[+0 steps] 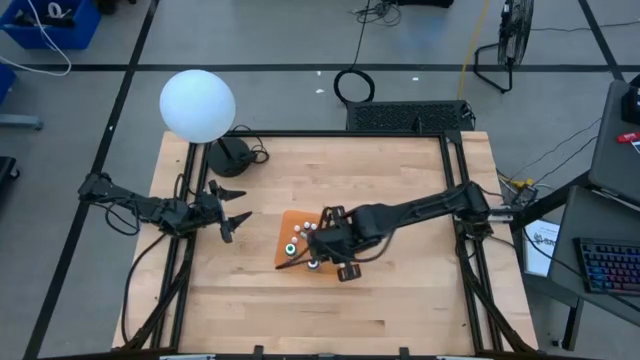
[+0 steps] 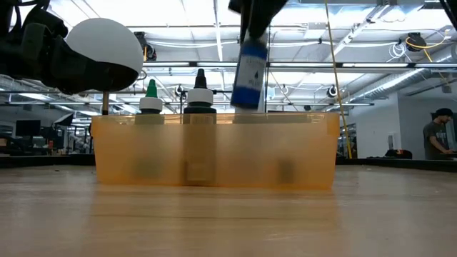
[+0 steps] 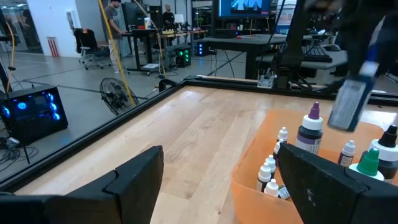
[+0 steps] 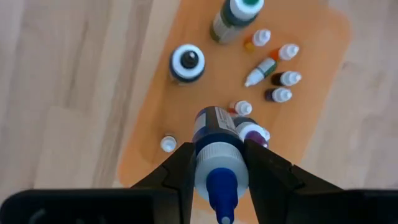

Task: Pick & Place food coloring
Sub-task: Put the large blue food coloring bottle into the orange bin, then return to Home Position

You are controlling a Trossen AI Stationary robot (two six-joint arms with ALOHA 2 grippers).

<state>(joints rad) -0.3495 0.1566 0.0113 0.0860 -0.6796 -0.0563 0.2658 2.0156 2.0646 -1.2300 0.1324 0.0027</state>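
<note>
An orange tray [image 1: 290, 225] stands mid-table. In it are larger bottles with green [image 4: 233, 15], black [image 4: 188, 62] and purple [image 3: 310, 130] tops, and several tiny white-topped food coloring bottles [image 4: 273, 68]. My right gripper [image 4: 217, 149] is above the tray, shut on a blue-topped bottle [image 2: 250, 71]. My left gripper [image 1: 232, 212] waits open and level to the left of the tray, nothing between its fingers [image 3: 143, 180]. My right gripper pinches the blue-topped bottle between its two fingers [image 4: 180, 168] at the white collar [image 4: 217, 165] just under the blue tip. The fingers come from above, slanting down. The bottle hangs below them, cap up and slightly tilted, lifted clear above the tray [image 2: 214, 146].
A white globe lamp [image 1: 197, 105] on a black base [image 1: 230, 155] stands at the far left of the table. Black frame rails [image 1: 455, 180] run along the table's sides. Bare wood lies near and right of the tray. A person [image 2: 435, 135] stands in the room beyond.
</note>
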